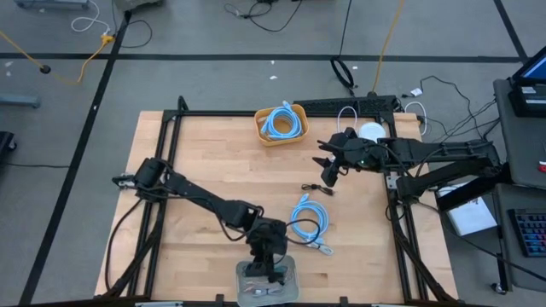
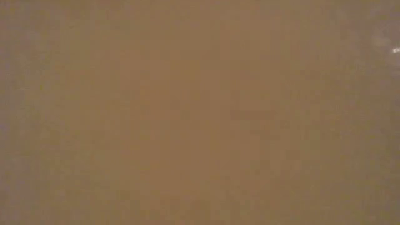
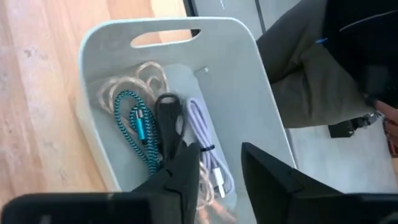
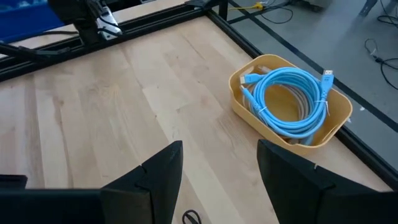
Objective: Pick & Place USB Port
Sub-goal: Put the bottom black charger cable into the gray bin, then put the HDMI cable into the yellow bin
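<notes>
The left gripper (image 1: 271, 271) hangs over the grey bin (image 1: 288, 271) at the desk's (image 1: 196, 153) near edge, so the step in hand looks like the placing end of the job: a cable being lowered or dropped into that bin. In the left wrist view the fingers (image 3: 186, 168) stand apart, and a black cable (image 3: 168, 115) loops just in front of one fingertip. Whether it is pinched or only resting against the finger cannot be told, though the gap between the jaws looks empty, so the gripper reads as released. Under it in the bin lie a teal braided cable (image 3: 134, 127), a pale lilac one (image 3: 208, 140) and a beige coil (image 3: 134, 78). If the black cable is free, the next move is probably a straight lift clear of the bin's walls, without snagging the loop.

Just right of the bin, a loose light-blue cable (image 1: 309, 220) lies coiled on the desk with its plug end trailing toward the bin. A small black cable lies farther back; it seems the likely next pick.

At the back of the desk a yellow tub (image 1: 258, 128) holds a coiled blue cable (image 1: 283, 122).

On the right, the right gripper (image 1: 327, 169) waits above the desk near the tub, its fingers (image 4: 165, 171) spread wide and holding nothing.

The low view shows nothing usable.
</notes>
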`<state>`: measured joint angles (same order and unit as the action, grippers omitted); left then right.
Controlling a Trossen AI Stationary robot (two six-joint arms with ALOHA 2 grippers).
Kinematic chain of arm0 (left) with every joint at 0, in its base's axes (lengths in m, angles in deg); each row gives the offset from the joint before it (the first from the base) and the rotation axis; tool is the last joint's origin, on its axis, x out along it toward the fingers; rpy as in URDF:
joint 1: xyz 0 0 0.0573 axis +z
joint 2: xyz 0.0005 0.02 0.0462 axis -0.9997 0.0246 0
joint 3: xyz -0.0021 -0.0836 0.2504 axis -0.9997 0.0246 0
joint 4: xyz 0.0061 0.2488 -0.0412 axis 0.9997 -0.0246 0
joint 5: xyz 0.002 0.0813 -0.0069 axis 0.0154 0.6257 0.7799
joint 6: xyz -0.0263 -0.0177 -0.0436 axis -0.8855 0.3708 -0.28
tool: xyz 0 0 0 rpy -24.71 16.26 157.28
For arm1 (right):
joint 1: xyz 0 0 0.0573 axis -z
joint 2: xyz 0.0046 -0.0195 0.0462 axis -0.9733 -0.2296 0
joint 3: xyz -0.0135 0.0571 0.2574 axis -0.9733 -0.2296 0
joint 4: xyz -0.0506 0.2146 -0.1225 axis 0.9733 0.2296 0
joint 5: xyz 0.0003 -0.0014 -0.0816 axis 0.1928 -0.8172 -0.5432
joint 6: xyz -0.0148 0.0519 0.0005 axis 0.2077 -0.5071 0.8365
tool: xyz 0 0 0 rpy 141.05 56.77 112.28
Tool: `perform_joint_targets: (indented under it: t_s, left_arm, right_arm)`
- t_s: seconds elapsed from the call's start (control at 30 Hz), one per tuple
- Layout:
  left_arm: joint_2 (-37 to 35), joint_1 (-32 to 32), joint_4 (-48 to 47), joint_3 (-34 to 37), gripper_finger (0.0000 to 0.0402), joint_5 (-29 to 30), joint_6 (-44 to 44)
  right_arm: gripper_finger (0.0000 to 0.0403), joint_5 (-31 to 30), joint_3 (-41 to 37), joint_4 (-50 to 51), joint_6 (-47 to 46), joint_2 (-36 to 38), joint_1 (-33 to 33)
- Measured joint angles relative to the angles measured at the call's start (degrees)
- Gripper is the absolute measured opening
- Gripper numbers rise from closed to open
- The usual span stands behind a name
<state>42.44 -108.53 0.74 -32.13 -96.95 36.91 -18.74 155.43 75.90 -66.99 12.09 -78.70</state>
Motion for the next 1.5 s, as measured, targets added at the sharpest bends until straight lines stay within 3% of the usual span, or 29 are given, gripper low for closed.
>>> perform_joint_targets:
  t_s: [0.27,0.4,0.5,0.7,0.83,1.03,1.2,1.33,1.5]
  left_arm:
    - [0.0,0.82,-3.91,-0.04,0.0136,0.77,0.95]
    - [-1.61,2.11,-10.8,-0.04,0.0122,5.74,4.04]
    - [-5.09,3.31,-15.22,-0.04,0.0109,12.97,5.96]
    - [-15.33,6.08,-16.94,-0.07,0.0099,35.07,8.37]
    - [-19.57,8.11,-18.29,-0.13,0.0109,42.39,7.65]
    - [-18.55,10.17,-26.43,0.45,0.0115,34.3,3.21]
    - [-18.58,9.2,-37.77,0.76,0.0115,37.61,3.46]
    - [-18.58,9.18,-47.56,0.77,0.0115,43.23,-2.14]
    - [-19.02,7.11,-49.54,0.8,0.0115,34.85,-1.06]
  right_arm:
    - [0.0199,1.38,0.0,0.03,0.0,0.0,0.0]
    - [0.0199,1.4,0.07,3.73,-0.68,0.02,-0.11]
    - [0.0199,1.38,0.07,9.0,-0.9,0.02,-0.11]
    - [0.0199,1.51,-0.15,12.71,-1.55,0.03,-0.23]
    - [0.0199,4.51,-3.88,10.54,-3.65,0.07,-0.45]
    - [0.0199,15.38,-19.6,-4.24,-14.92,0.02,-3.05]
    - [0.0199,17.93,-31.77,-18.18,-24.49,0.0,-6.15]
    - [0.0199,19.93,-35.34,-19.68,-29.34,0.0,-8.01]
    - [0.0199,22.05,-34.64,-20.53,-31.38,0.02,-10.88]
